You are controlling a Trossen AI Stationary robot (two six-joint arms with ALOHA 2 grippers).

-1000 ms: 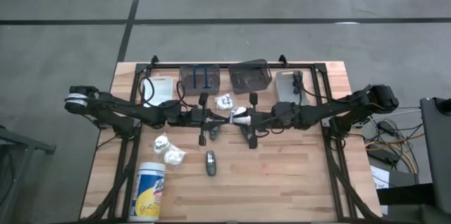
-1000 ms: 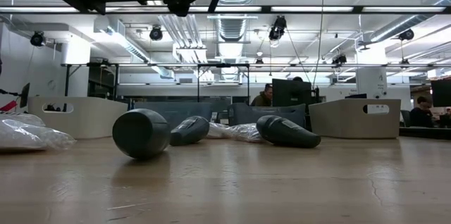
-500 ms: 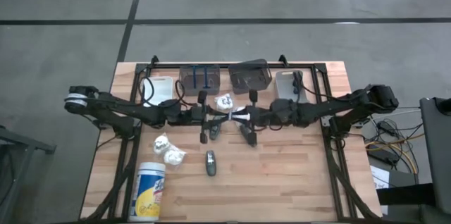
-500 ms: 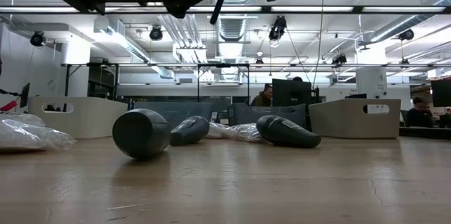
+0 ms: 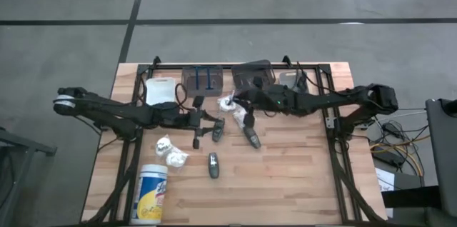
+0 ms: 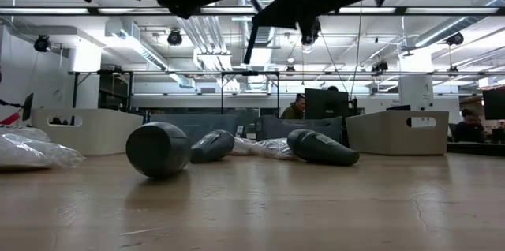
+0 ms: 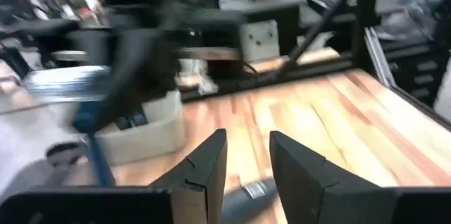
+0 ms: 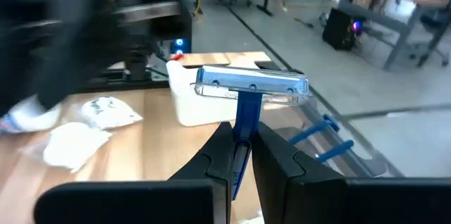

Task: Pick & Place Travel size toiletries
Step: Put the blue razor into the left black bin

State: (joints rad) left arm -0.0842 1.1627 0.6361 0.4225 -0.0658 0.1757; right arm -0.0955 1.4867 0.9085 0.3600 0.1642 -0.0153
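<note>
**Razor in transit toward the bins; most toiletries awaiting sorting**

The blue razor [image 8: 248,104] is being carried by the right gripper [image 8: 239,155], whose two fingers are closing on its handle with the head standing clear above them; in the high view this gripper [image 5: 239,106] is hanging over the back of the table, just in front of the row of bins; the razor itself is too small to make out there. The left gripper [image 7: 246,164] is hovering empty with its fingers apart, near mid-table [image 5: 196,135], a dark grey tube [image 7: 255,189] lying just beyond its tips.

By judgement the task is sitting at an early-to-middle stage; three dark grey tubes are lying loose on the table, one beside the left gripper [image 5: 218,128], one right of it [image 5: 252,136], one nearer the front [image 5: 213,164]; white packets are lying at the left [image 5: 171,153] and one near the bins [image 5: 228,103]; all of these are awaiting placement.

Along the back edge four bins are standing; the leftmost white bin [image 5: 160,90] is showing no contents that can be told; the next, clear bin [image 5: 203,78] is already holding thin blue sticks; the dark clear bin [image 5: 255,76] and the grey bin [image 5: 289,81] are holding items too small to name; the white canister [image 5: 151,192] is standing at the front left corner, outside the task.
</note>
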